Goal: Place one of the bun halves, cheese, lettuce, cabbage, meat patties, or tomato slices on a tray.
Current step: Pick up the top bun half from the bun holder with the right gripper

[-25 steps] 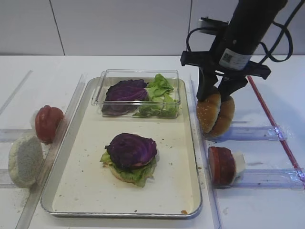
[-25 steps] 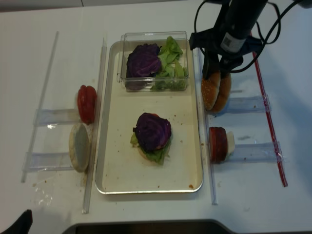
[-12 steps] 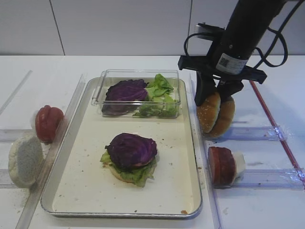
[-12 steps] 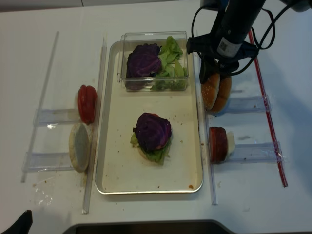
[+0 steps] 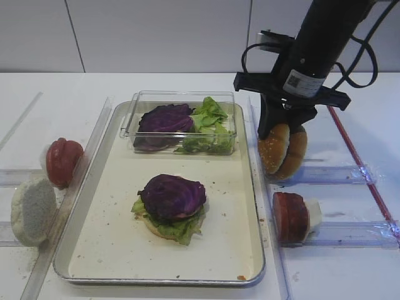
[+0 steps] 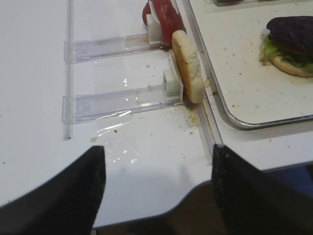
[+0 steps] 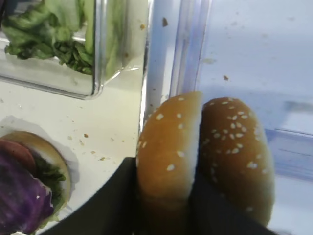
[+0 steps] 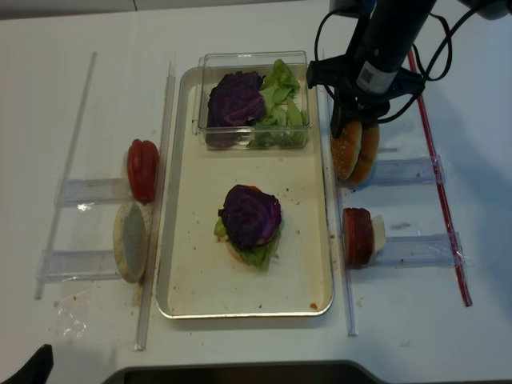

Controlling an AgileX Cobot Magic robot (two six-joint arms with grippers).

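Right gripper [image 5: 282,130]: we find its black fingers [image 7: 117,205] pinching the left of two bun halves [image 5: 274,147], which stand on edge just beside the tray [image 5: 251,187], at 3 o'clock from its rim.

Left gripper [image 6: 156,196]: we see its jaws spread wide, holding nothing.

Tray contents: clear box [image 5: 181,97] at 12 o'clock holding cabbage [image 5: 164,119] and lettuce [image 5: 209,125]; a stacked bun base with lettuce and cabbage near centre.

Meat patties [image 5: 290,216]: at 4 o'clock. Tomato slices [image 5: 63,160]: at 9 o'clock.
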